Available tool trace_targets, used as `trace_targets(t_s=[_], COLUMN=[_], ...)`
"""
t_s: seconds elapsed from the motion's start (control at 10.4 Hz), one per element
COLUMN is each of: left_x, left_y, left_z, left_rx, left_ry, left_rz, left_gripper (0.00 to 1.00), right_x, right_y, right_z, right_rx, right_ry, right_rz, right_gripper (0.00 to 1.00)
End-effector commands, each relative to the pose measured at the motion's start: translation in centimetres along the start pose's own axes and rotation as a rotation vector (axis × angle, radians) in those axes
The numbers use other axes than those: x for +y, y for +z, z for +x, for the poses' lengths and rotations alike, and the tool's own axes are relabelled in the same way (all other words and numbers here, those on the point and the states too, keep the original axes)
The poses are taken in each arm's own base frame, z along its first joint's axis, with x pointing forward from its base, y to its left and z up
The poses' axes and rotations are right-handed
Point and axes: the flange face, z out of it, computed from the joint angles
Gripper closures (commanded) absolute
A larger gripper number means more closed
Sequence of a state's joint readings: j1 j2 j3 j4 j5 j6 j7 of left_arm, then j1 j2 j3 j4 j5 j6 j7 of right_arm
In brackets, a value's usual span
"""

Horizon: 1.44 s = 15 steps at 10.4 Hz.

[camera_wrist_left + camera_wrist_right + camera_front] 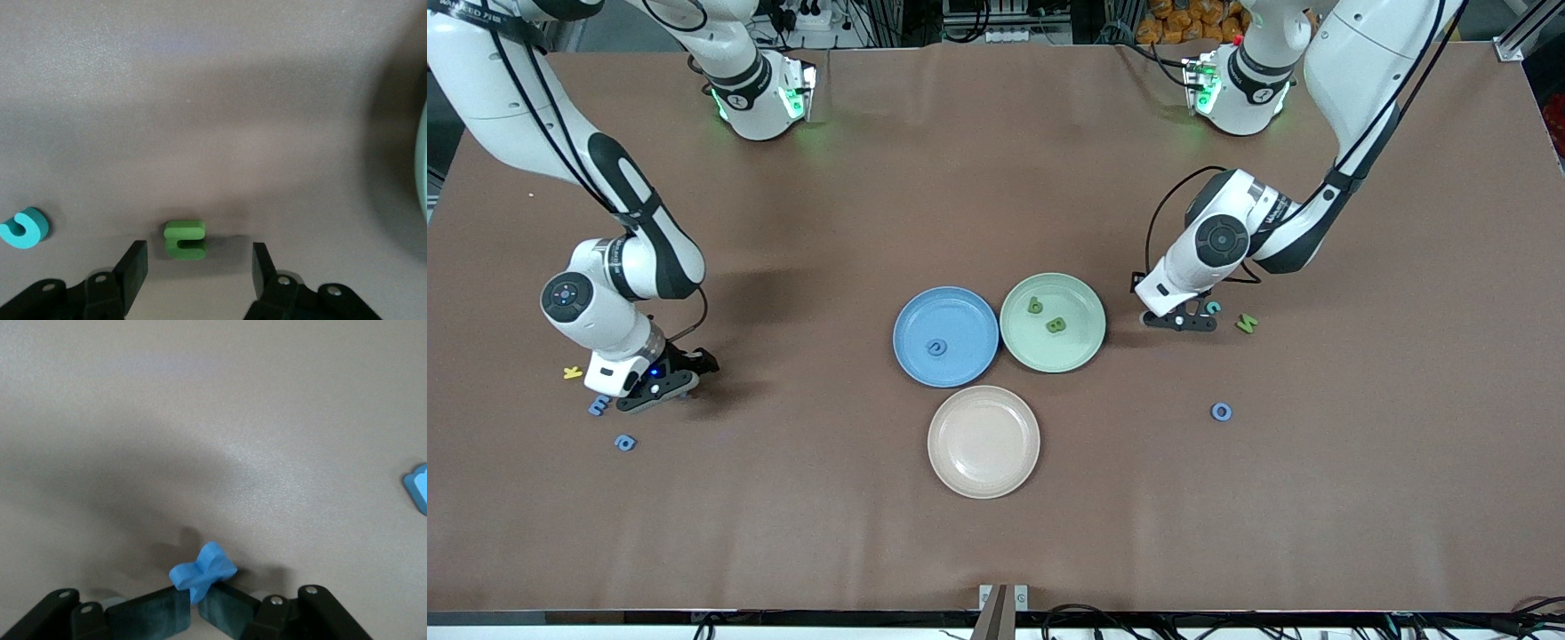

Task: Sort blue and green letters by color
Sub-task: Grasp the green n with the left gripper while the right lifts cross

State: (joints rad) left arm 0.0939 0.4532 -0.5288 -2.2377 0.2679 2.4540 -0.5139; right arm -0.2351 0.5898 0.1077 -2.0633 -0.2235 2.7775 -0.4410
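I see my right gripper (195, 600) pinching a blue letter (202, 571); my left gripper (199, 263) spread around a green letter (186, 239).

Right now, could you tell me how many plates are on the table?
3, touching in a cluster mid-table: the blue plate, the green plate beside it toward the left arm's end, and the beige plate nearest the front camera. None seems hidden.
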Motion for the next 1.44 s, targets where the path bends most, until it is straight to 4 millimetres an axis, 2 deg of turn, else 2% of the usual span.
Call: trace_targets(t_s=[0.0, 0.29, 0.48, 0.67, 0.86, 1.06, 1.35], left_x=[-0.8, -1.5, -1.8, -1.6, -1.6, -1.0, -1.0], left_y=[0.1, 0.5, 0.8, 0.8, 1.0, 1.0, 1.0], left_z=[-0.1, 0.1, 0.2, 0.3, 0.4, 0.3, 0.3], left_rx=[0.021, 0.024, 0.025, 0.026, 0.024, 0.028, 0.03], left_ry=[0.0, 0.017, 0.015, 0.017, 0.015, 0.02, 0.02], left_rz=[0.017, 0.033, 0.028, 0.026, 0.022, 0.02, 0.019], left_gripper=[0.28, 0.34, 0.35, 0.36, 0.43, 0.5, 0.63], right_x=[0.6, 0.9, 1.1, 0.0, -2.0, -4.8, -13.0], right_y=[-1.5, -2.1, -3.6, -4.6, -5.9, -7.2, -9.5], right_z=[0.6, 1.2, 1.9, 3.3, 5.1, 7.1, 11.1], right_rx=[-0.01, 0.003, -0.007, 0.005, 0.039, 0.071, 0.096], right_ry=[0.028, 0.056, 0.087, 0.118, 0.137, 0.172, 0.221], right_rz=[0.0, 0.005, 0.024, 0.057, 0.085, 0.13, 0.178], right_gripper=[0.95, 0.95, 0.95, 0.95, 0.95, 0.96, 0.96])
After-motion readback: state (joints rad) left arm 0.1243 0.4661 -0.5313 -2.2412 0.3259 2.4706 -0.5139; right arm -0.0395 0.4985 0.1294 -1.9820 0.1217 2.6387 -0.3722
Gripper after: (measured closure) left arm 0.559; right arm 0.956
